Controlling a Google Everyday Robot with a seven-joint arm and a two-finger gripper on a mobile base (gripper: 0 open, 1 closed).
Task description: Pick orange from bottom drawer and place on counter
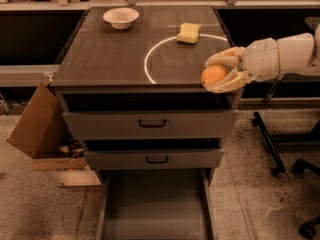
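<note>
Clamped on the orange, one finger above, one below; gripper hovering at the front right corner of the counter, fruit seemingly level with its edge; free counter surface inward from that corner; bottom drawer open beneath the counter.

Cream-white gripper at the front right edge of the dark wood-grain counter, clasping the orange. White arc, yellow sponge, white bowl, grey bottom drawer.
</note>
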